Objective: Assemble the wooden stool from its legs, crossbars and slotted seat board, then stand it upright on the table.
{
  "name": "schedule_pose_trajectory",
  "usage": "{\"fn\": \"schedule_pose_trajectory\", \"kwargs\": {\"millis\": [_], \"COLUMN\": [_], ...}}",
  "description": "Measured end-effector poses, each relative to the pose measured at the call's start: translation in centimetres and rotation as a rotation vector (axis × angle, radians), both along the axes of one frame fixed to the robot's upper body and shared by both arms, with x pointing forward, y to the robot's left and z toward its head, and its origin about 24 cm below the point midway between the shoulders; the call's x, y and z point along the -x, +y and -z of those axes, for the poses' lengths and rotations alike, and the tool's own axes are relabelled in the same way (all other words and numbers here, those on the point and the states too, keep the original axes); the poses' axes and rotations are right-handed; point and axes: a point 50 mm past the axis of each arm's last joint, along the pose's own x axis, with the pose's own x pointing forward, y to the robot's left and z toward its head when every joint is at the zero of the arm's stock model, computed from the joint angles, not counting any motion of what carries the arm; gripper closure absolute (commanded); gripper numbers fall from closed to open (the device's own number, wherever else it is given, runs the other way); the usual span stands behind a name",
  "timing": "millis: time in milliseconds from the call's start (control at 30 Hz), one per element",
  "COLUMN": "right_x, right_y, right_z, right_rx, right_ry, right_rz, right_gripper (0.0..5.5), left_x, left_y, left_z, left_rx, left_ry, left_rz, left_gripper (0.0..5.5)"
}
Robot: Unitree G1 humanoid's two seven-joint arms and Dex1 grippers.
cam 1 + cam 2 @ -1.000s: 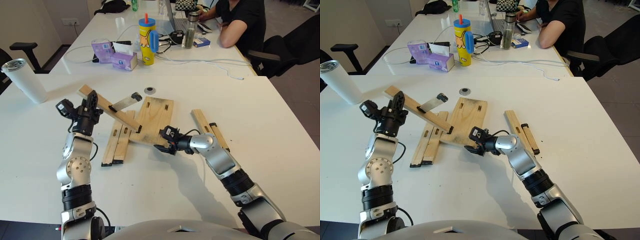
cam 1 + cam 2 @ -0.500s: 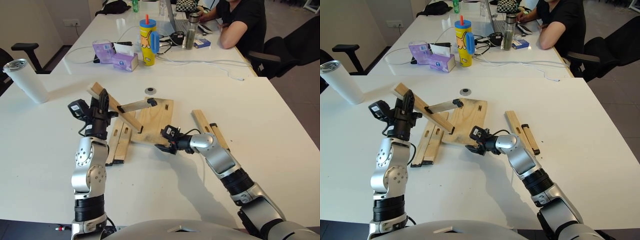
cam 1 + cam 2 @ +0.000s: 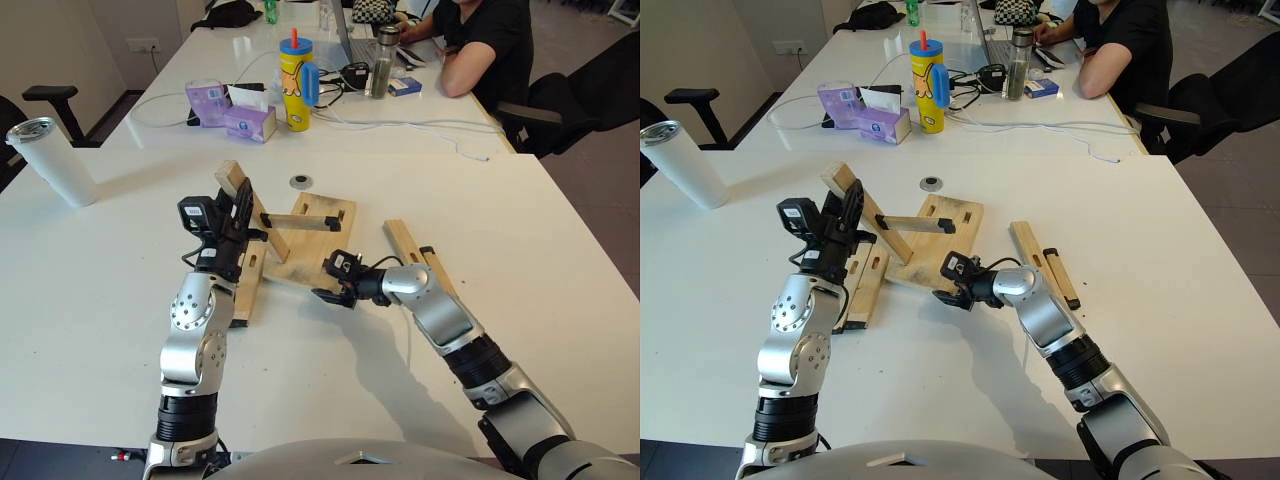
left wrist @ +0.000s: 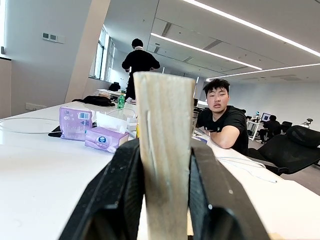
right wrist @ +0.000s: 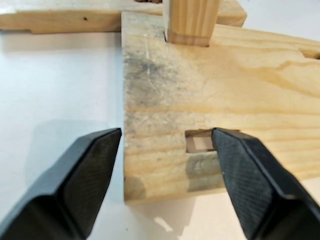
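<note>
The slotted seat board [image 3: 312,238] lies flat mid-table. My left gripper [image 3: 236,214] is shut on a wooden leg [image 3: 254,212] that slants steeply, its lower end resting on the board. A crossbar [image 3: 303,222] sticks out sideways from this leg over the board. In the left wrist view the leg [image 4: 165,160] stands clamped between the fingers [image 4: 118,200]. My right gripper [image 5: 167,150] is open, its fingertips either side of the board's near corner, close to a slot [image 5: 202,144]. Two separate legs [image 3: 246,285] lie left of the board, one more [image 3: 420,256] and a short crossbar to its right.
A white tumbler [image 3: 48,160] stands far left. Tissue packs [image 3: 232,112], a yellow cup [image 3: 295,84] and a cable [image 3: 420,128] sit behind on the adjoining table. A small round disc [image 3: 300,181] lies behind the board. The near table surface is bare white.
My left arm has swung the leg and its crossbar rightward over the seat board, tipping the leg more upright. The right gripper has stayed at the board's corner.
</note>
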Motion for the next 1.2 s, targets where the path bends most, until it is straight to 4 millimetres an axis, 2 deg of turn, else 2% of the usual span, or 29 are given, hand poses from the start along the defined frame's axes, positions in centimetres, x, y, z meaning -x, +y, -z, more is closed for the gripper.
{"fn": "schedule_pose_trajectory", "kwargs": {"millis": [67,167,400,833,1033,1200], "right_x": [0.1,0.1,0.2,0.2,0.1,-0.8], "right_y": [0.2,0.4,0.5,0.4,-0.5,-1.0], "right_z": [-0.1,-0.1,-0.1,-0.2,-2.4,-4.6], "right_rx": [-0.007,-0.010,-0.012,-0.016,-0.074,-0.103], "right_ry": [-0.004,-0.001,0.003,0.010,0.022,-0.018], "right_rz": [-0.008,-0.011,-0.008,-0.002,0.007,0.028], "right_gripper": [2.13,2.13,2.13,2.13,2.13,2.13], "left_x": [0.2,0.2,0.1,-0.1,-0.2,-0.2], "left_y": [-0.1,0.2,1.7,1.8,2.5,2.7], "left_z": [1.6,1.2,-3.9,-6.4,-6.6,-6.6], "left_rx": [0.000,0.042,0.145,0.125,0.108,0.104], "left_ry": [0.086,0.067,-0.163,-0.234,-0.242,-0.242], "left_rz": [0.008,0.003,-0.035,-0.007,-0.030,-0.035], "left_gripper": [3.54,3.39,3.39,3.39,3.39,3.39]}}
